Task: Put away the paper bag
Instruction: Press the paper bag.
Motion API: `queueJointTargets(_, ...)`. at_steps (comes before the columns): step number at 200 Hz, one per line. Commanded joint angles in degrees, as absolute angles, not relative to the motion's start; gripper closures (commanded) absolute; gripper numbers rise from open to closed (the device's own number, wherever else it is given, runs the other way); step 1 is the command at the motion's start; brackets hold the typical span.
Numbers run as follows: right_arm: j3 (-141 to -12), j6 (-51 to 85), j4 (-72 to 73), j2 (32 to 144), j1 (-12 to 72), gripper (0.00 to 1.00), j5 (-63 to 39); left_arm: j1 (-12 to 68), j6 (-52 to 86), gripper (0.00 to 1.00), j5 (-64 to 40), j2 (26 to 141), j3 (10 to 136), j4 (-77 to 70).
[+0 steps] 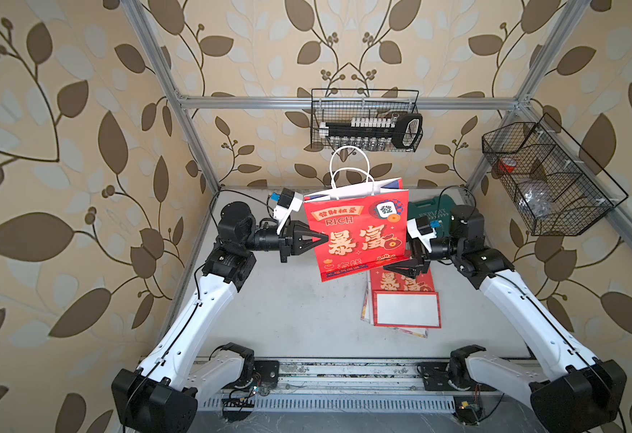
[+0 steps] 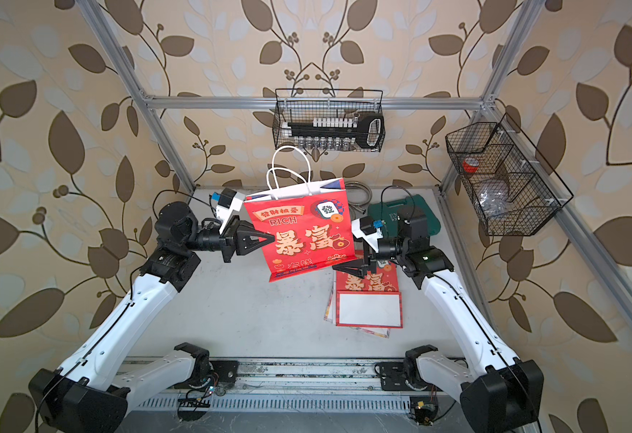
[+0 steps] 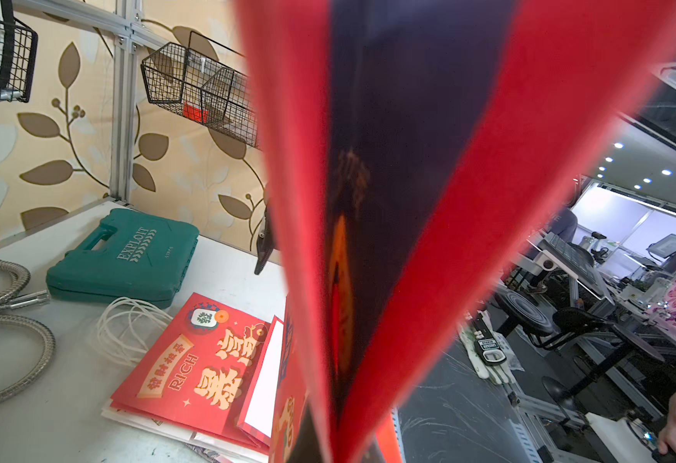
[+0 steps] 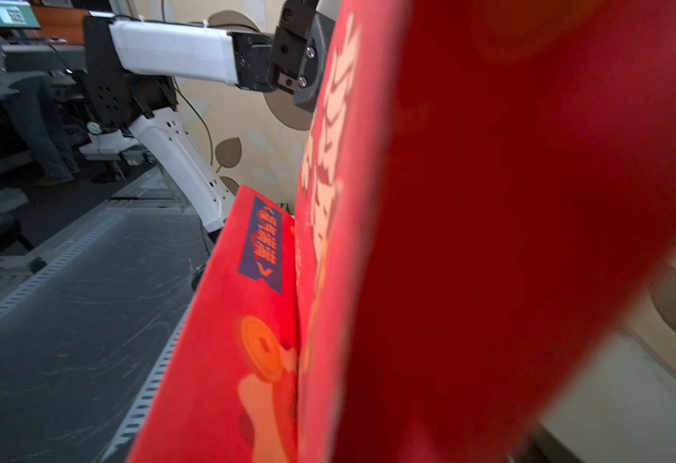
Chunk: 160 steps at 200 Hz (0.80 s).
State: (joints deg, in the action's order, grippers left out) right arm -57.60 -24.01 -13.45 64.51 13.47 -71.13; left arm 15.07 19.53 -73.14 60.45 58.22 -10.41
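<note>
Paper bag (image 1: 355,232): aloft over the middle of the worktop (image 1: 288,300), upright, handles up.
Left gripper (image 1: 323,238): clenched on its side edge — bearing it.
Right gripper (image 1: 387,269): at the lower corner, open — not gripping.
Folded bags (image 1: 404,300): beneath, toward the right edge.

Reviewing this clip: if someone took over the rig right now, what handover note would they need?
Left end effector: shut on the left edge of the red paper bag, holding it upright and clear of the table.
Right end effector: at the bag's lower right corner. It is open, not gripping.
Stack of flat bags: lies on the table near the right end effector.
Done: bag is off the table.
Left: bag is not yet put away. Probably flatten it and lay it on the stack.
</note>
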Motion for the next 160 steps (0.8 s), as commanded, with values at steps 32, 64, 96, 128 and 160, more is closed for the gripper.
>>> queueJointTargets(32, -61.30, -23.04, -14.18, 67.14, 14.76, 0.66, -76.62, 15.60, 18.68, 1.00, -70.77, 60.12, 58.54, -10.99)
queueJointTargets(64, -62.80, -23.07, -15.76, 67.93, 14.61, 1.00, -78.60, 15.56, 17.56, 0.82, -66.04, 59.19, 58.23, -10.11)
queueJointTargets(96, -64.16, -22.40, -16.76, 68.28, 14.35, 1.00, -80.02, 15.56, 13.36, 0.21, -56.96, 55.72, 56.38, -8.88)
queueJointTargets(128, -65.04, -21.00, -16.45, 67.78, 13.26, 1.00, -78.81, 15.47, 9.08, 0.01, -43.06, 46.41, 47.40, -13.29)
queueJointTargets(160, -65.24, -17.63, -14.21, 67.47, 12.74, 1.00, -75.28, 15.47, 11.62, 0.01, -43.72, 39.12, 35.95, -19.48)
